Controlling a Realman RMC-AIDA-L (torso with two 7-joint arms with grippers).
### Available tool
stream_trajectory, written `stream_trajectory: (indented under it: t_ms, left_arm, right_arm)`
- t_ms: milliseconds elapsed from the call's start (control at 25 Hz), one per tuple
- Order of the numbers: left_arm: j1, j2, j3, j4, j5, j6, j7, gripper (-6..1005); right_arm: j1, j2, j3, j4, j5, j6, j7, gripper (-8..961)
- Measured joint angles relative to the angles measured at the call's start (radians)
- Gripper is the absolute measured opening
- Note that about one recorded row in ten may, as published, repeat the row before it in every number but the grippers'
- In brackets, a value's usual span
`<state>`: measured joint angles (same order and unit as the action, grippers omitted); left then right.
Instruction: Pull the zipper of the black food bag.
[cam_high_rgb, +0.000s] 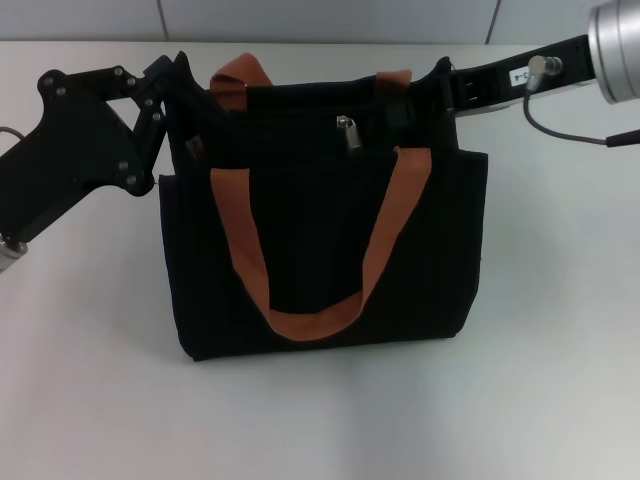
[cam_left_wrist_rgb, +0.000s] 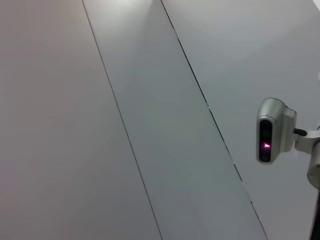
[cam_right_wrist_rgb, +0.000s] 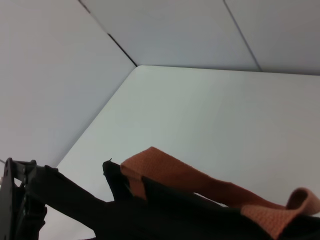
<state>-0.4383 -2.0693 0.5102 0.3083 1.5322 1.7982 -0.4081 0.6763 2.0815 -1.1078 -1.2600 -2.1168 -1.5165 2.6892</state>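
The black food bag (cam_high_rgb: 320, 240) stands upright in the middle of the white table, with two orange-brown loop handles (cam_high_rgb: 310, 320). The zipper (cam_high_rgb: 347, 132), a small silver slider with a hanging tab, sits near the middle of the top zip track. My left gripper (cam_high_rgb: 178, 100) is at the bag's top left corner and touches it. My right gripper (cam_high_rgb: 440, 85) is at the bag's top right corner, well to the right of the slider. In the right wrist view the bag's top edge (cam_right_wrist_rgb: 165, 210) and a handle (cam_right_wrist_rgb: 200, 182) show, with the left gripper (cam_right_wrist_rgb: 20, 200) beyond.
The white table (cam_high_rgb: 560, 380) extends all around the bag. A grey panelled wall (cam_high_rgb: 330, 18) runs behind the table. The left wrist view shows only that wall (cam_left_wrist_rgb: 125, 125) and the right arm's silver wrist camera (cam_left_wrist_rgb: 271, 131).
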Motion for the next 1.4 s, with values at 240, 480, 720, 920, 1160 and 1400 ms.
stream_trajectory:
  t_ms: [240,480,720,920,1160,1400]
  left_arm:
    - [-0.005,0.000,0.000,-0.002,0.000,-0.006,0.000,22]
    - [-0.008,0.000,0.001,-0.001,0.000,-0.008,0.000,22]
    - [-0.017,0.000,0.001,-0.004,0.000,-0.008,0.000,22]
    - [-0.022,-0.002,0.001,-0.006,0.000,-0.008,0.000,22]
    - [-0.029,-0.003,0.001,-0.008,0.000,-0.005,0.000,22]
    - [-0.033,-0.003,0.005,-0.008,0.000,0.001,0.000,23]
  right_arm:
    - [-0.017,0.000,0.035,-0.004,-0.002,-0.014,-0.010,3]
    - [-0.018,-0.001,0.050,-0.003,0.028,-0.025,-0.045,4]
    - [0.033,-0.004,0.049,0.044,0.054,-0.047,-0.051,40]
    - [0.070,-0.006,0.045,0.108,0.058,-0.061,-0.051,126]
    - [0.075,-0.005,0.043,0.130,0.057,-0.062,-0.051,213]
    - [0.085,-0.002,0.031,0.147,0.058,-0.056,-0.042,233]
